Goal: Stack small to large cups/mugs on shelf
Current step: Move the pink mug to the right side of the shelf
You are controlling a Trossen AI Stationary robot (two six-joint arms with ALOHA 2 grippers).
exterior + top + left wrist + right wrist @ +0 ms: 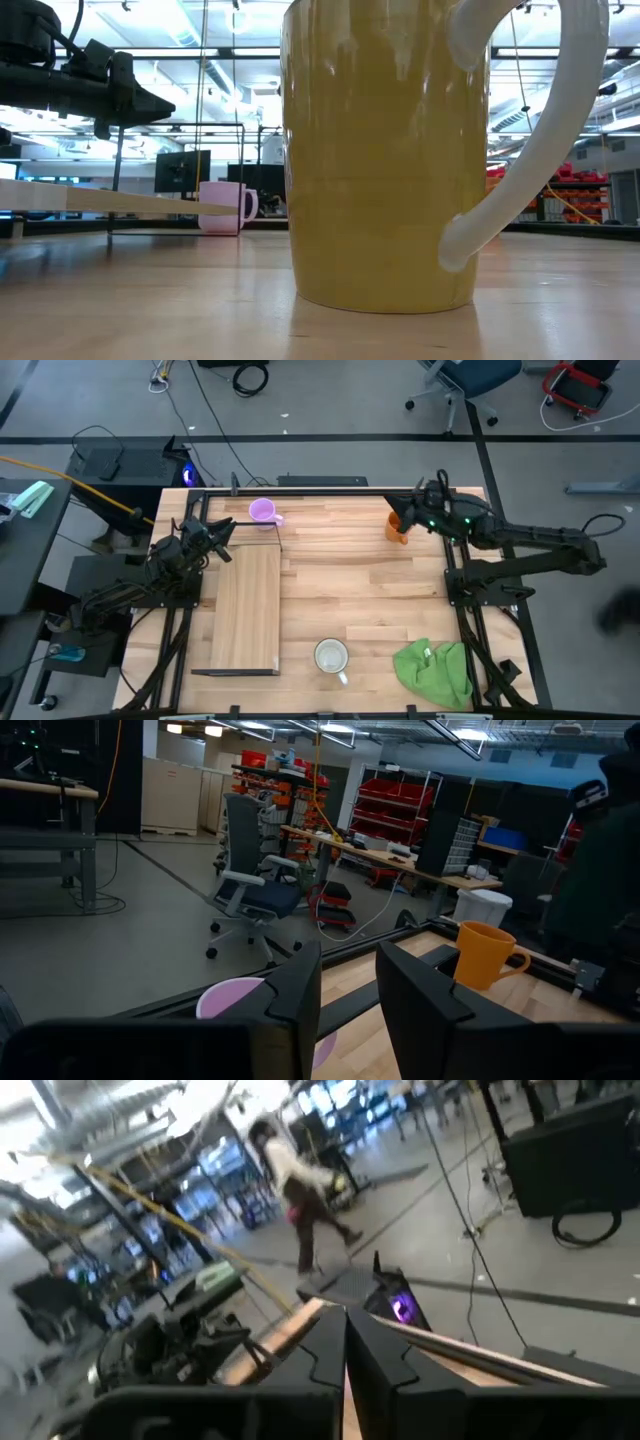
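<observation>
Orange mug (398, 526) on table, well below right end effector (418, 508), apart from shelf (246, 610).

Your high view looked straight down on the whole desk (360, 590). Your low view sat at desk-top height, so near the yellow mug (385, 150) that it filled the middle, with the purple mug (222, 207) far behind; the overhead view showed both too. Your left wrist view faced across the desk toward the orange mug (487, 953), and your right wrist view faced out over the desk's edge into the room.
</observation>
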